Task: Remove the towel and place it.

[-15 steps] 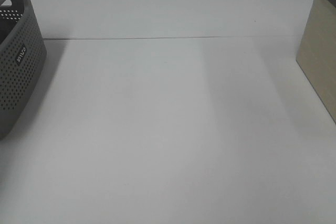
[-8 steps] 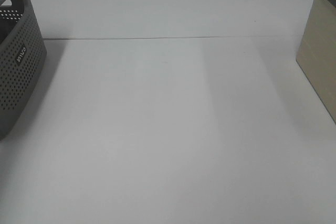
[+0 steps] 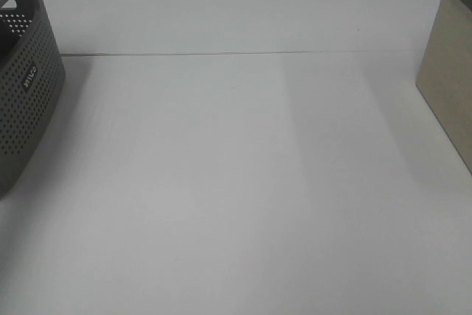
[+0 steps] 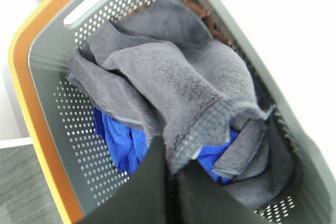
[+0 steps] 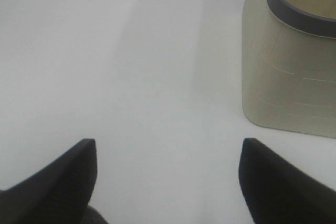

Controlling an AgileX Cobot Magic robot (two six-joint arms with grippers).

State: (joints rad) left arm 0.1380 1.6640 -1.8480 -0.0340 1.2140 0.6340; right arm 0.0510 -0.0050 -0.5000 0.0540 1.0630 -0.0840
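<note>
Towel (image 4: 173, 77), charcoal-grey terry cloth, lies heaped inside a grey perforated basket (image 4: 58, 114) with an orange rim, on top of a bright blue cloth (image 4: 118, 140). The left tool (image 4: 170, 156) has its dark fingers (image 4: 147, 187) pressed together, pinching a hemmed fold of the towel at the front of the heap. In the high view the basket (image 3: 22, 94) stands at the left edge of the white table (image 3: 236, 182) and a beige bin (image 3: 450, 86) at the right edge. The right tool (image 5: 169, 142) hangs above bare table near that bin (image 5: 289, 77), its fingers (image 5: 84, 171) spread wide with nothing between them.
</note>
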